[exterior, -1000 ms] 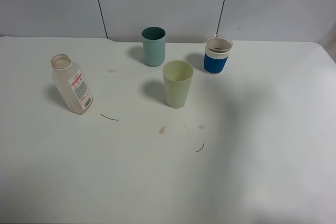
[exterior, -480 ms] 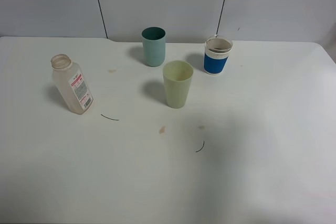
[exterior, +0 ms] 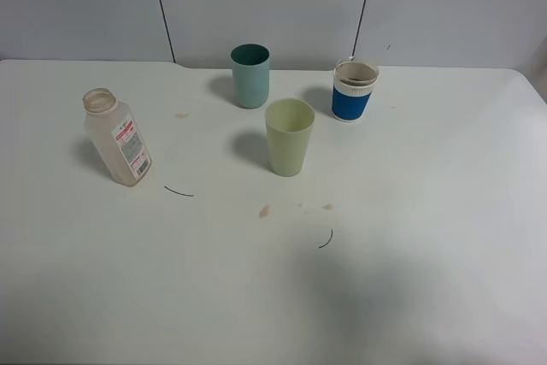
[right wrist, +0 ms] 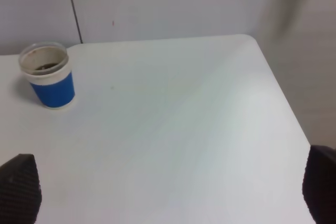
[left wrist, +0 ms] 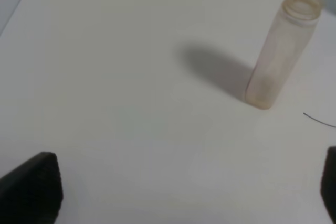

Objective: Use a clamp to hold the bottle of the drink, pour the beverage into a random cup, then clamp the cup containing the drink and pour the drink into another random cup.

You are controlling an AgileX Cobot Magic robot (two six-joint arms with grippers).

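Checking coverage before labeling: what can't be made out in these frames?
- Bottle label print: too small in the exterior view; faces away in the left wrist view.
- Pale green cup and teal cup contents: rims hide the insides.
- Blue-and-white cup fill level: only a dark patch shows.
- Both grippers: outside the exterior view; in the wrist views only dark tips at the edges.

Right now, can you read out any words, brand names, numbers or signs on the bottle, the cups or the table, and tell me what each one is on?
Small clear plastic bottle: white label with pink-red print, too small and blurred to read.
Short cup with blue body and white ribbed band: no text visible.
Teal straight-sided cup: none.
Pale yellow-green tapered plastic cup: none.
White table: only stains and two thin dark curved marks, no writing.
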